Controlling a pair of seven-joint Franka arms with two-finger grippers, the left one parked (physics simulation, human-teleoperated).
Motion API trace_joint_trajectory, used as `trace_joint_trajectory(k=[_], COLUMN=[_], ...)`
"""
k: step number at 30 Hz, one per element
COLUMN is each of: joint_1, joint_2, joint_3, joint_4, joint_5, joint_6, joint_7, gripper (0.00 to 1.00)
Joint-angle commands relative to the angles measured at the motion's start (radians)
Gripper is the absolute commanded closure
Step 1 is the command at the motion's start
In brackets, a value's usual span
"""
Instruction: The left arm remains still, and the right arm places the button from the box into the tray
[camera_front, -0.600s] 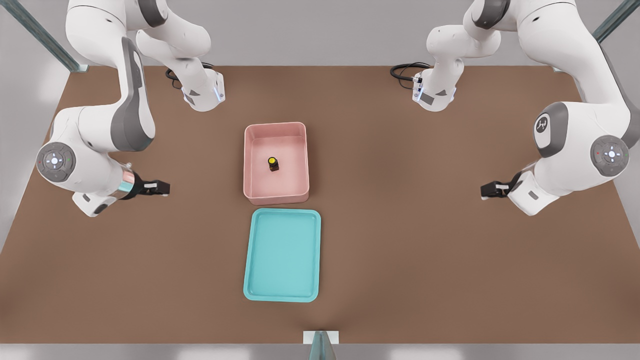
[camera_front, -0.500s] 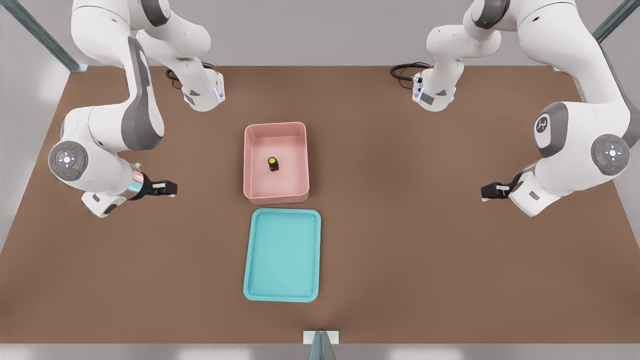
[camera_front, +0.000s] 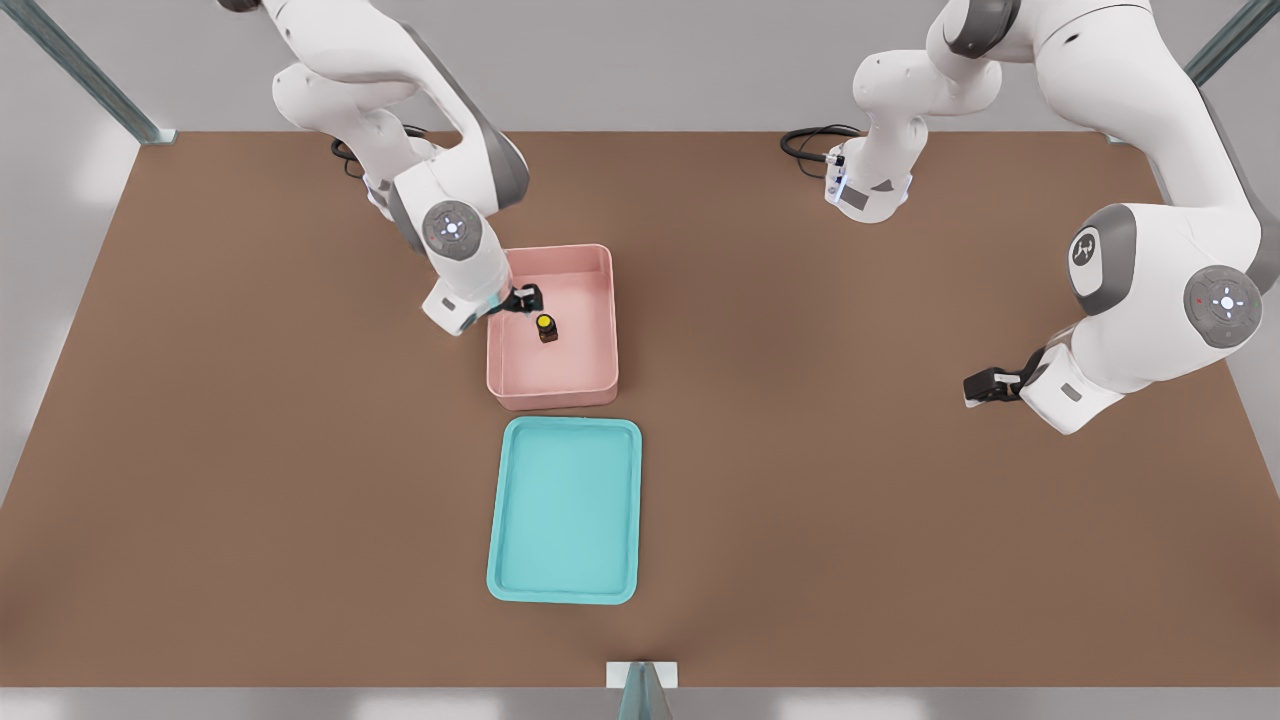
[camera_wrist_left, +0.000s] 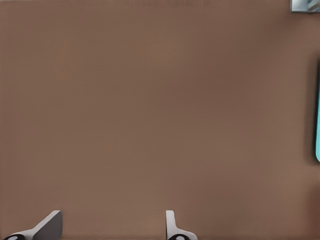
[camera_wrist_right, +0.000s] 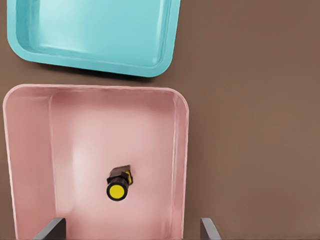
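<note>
The button, a tiny dark cylinder with a yellow cap, stands near the middle of the pink box. My gripper hangs over the box's side wall on the front view's left, just behind and left of the button, apart from it. In the right wrist view the button sits on the floor of the box, and the gripper is open, its fingertips spread wide with nothing between them. The teal tray lies empty just in front of the box, also seen as the tray.
The parked arm's gripper hovers far off at the front view's right. Black cables lie at the back by the arm bases. A metal post stands at the table's front edge. The tray's edge shows in the left wrist view.
The right arm has swung from the table's left side in the front view inward and back, bringing its gripper over the pink box beside the button. Button, box and tray have not moved.
</note>
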Motion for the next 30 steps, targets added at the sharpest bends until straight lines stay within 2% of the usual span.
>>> trace_joint_trajectory(k=[1, 7, 10, 30], joint_1=[0.033, 0.076, 0.084, 0.091], joint_2=[0.002, 0.109, 0.116, 0.194], joint_3=[0.026, 0.028, 0.028, 0.028], joint_4=[-0.031, -0.082, -0.166, -0.244], joint_5=[0.004, 0.0, -0.007, -0.029], joint_6=[0.217, 0.379, 0.482, 0.547], joint_7=[0.507, 0.557, 0.554, 0.542], gripper=[0.0, 0.0, 0.0, 0.0])
